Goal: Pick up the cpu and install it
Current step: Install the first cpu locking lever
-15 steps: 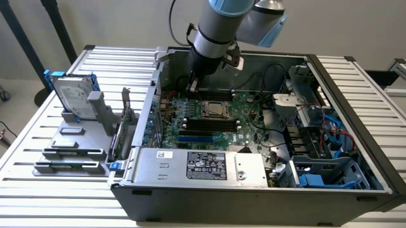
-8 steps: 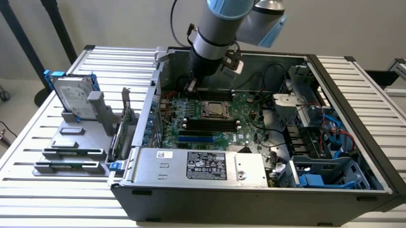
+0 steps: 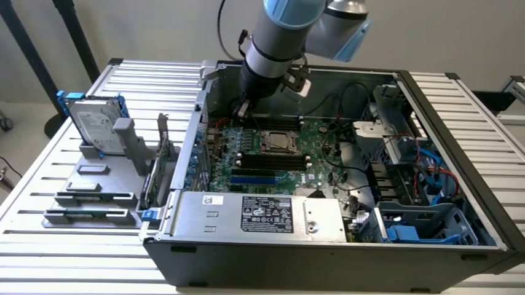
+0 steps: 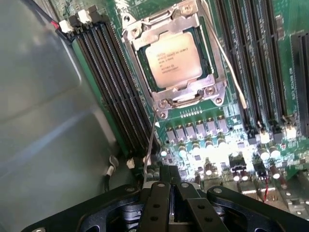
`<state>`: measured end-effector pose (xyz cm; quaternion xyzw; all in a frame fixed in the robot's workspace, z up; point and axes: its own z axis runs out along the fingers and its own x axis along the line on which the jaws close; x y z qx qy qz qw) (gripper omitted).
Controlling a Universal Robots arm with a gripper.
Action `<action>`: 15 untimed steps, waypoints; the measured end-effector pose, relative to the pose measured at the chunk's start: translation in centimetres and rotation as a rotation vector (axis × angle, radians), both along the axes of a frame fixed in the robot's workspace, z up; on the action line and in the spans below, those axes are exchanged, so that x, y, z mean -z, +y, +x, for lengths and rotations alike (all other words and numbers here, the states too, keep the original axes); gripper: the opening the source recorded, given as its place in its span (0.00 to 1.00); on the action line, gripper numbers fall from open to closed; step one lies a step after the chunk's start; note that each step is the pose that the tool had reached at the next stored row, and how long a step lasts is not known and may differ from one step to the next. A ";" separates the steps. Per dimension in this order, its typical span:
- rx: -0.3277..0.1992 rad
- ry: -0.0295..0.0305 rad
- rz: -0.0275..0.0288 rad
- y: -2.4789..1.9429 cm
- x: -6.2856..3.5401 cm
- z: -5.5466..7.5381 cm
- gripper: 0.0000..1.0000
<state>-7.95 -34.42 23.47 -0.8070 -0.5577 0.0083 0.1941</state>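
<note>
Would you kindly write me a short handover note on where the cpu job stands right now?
Gripper: jaws shut, nothing visibly held, low over the motherboard.
Cpu: seated on the board, with the metal socket frame down around it.
Done: the cpu is picked and placed.
Left: a thin wire lever runs from the frame toward the gripper. I cannot tell whether they touch or whether the frame is latched.
</note>
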 end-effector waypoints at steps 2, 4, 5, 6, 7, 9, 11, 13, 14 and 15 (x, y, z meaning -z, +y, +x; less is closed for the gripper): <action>0.009 0.0028 0.0107 -0.01 -0.05 -0.2 0.11; 0.022 0.0040 0.0178 -0.01 -0.06 -0.3 0.11; 0.033 0.0041 0.0199 -0.01 -0.06 -0.3 0.11; 0.046 0.0041 0.0203 -0.01 -0.07 -0.4 0.11; 0.060 0.0039 0.0204 -0.01 -0.07 -0.4 0.11; 0.090 0.0034 0.0207 -0.01 -0.06 -0.4 0.11; 0.121 0.0032 0.0206 -0.01 -0.06 -0.4 0.11; 0.143 0.0030 0.0207 -0.01 -0.06 -0.4 0.11; 0.154 0.0027 0.0207 -0.01 -0.06 -0.4 0.11; 0.165 0.0025 0.0207 -0.01 -0.08 -0.4 0.11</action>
